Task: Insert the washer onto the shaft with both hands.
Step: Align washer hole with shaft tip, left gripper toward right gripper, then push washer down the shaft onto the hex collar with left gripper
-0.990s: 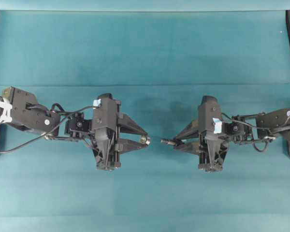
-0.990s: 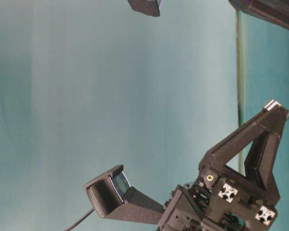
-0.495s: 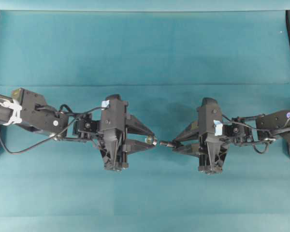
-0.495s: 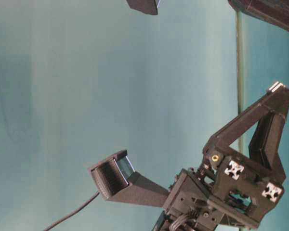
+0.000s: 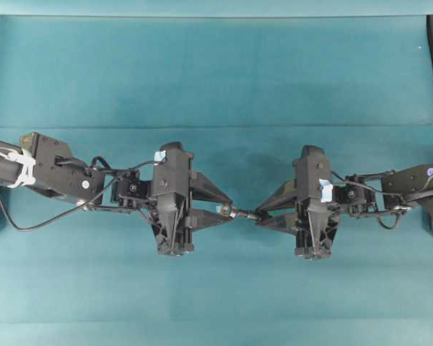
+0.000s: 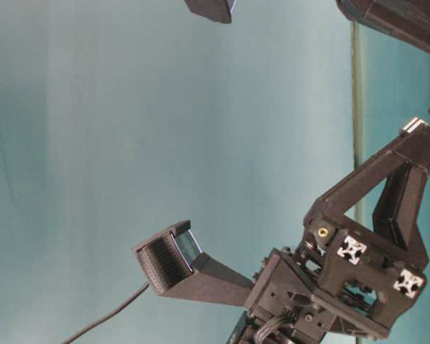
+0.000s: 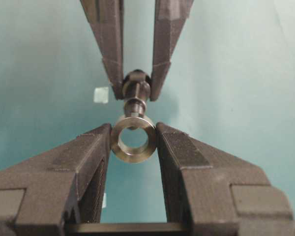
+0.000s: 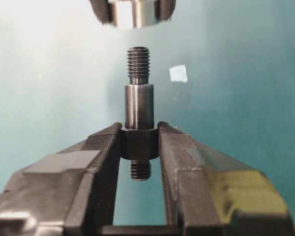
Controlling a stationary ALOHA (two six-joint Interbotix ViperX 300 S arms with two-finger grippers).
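washer (image 7: 133,139): bright brushed metal, glossy rim
shaft (image 8: 139,115): dark smooth metal, threaded tip toward the washer
gripper fingers (image 7: 184,162): matt black plastic
table cover (image 5: 216,72): matt teal cloth

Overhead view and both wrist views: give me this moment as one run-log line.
left gripper: shut on silvery metal washer | right gripper: shut on dark grey stepped shaft | threaded tip short of bore, not inserted | both airborne

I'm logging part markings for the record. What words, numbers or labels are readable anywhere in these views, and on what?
None can be read.
Washer: bare metal, no marking.
Shaft: no marking, only thread.
Blue tag on the right arm: blank, or too small to tell.
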